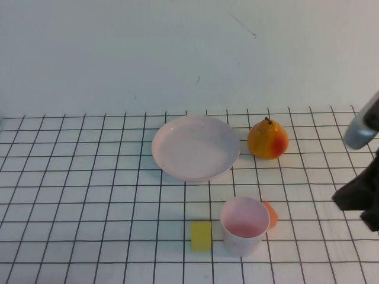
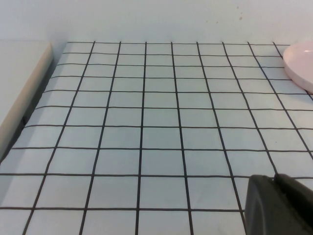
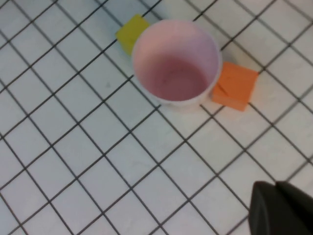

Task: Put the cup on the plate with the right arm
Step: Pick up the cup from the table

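The pale pink cup [image 1: 244,225] stands upright and empty near the table's front, in front of the plate; it also shows in the right wrist view [image 3: 176,62]. The round pale pink plate [image 1: 196,147] lies empty at the middle back, and its edge shows in the left wrist view [image 2: 300,63]. My right gripper [image 1: 355,198] hangs at the table's right edge, to the right of the cup and apart from it; in the right wrist view its tips [image 3: 275,185] are together and hold nothing. My left gripper [image 2: 274,178] is shut and empty over bare grid, left of the plate.
A yellow block [image 1: 201,235] sits just left of the cup and an orange block [image 1: 270,214] touches its right side. An orange-yellow pear [image 1: 267,139] stands right of the plate. A white wall rises behind the gridded table [image 1: 89,177].
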Action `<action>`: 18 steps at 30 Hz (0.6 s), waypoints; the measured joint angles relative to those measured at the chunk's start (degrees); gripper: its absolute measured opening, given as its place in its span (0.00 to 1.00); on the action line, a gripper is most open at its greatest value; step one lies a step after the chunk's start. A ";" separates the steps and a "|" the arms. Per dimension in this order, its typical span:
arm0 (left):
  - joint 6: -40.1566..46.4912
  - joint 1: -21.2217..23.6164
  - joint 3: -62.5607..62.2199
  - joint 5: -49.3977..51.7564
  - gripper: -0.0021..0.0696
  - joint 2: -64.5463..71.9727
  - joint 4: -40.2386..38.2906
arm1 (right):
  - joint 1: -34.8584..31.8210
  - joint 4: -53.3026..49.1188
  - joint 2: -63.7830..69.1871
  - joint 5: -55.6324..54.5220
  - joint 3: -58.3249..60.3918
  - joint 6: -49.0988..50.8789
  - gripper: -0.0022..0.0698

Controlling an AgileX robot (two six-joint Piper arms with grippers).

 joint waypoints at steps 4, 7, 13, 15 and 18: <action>0.00 0.00 0.00 0.00 0.03 0.00 0.00 | 5.84 -1.12 7.19 -2.24 -1.25 0.34 0.03; 0.00 0.00 0.00 0.00 0.03 0.00 0.00 | 7.45 -1.36 12.55 -2.09 -4.36 2.26 0.07; 0.00 0.00 0.00 0.00 0.03 0.00 0.00 | 7.91 -1.45 22.18 -0.38 -13.43 3.19 0.44; 0.00 0.00 0.00 0.00 0.02 0.00 0.00 | 8.15 -1.58 25.16 0.27 -16.45 3.19 0.56; 0.00 0.00 0.00 0.00 0.02 0.00 0.00 | 9.40 -1.79 29.20 0.52 -20.29 2.92 0.64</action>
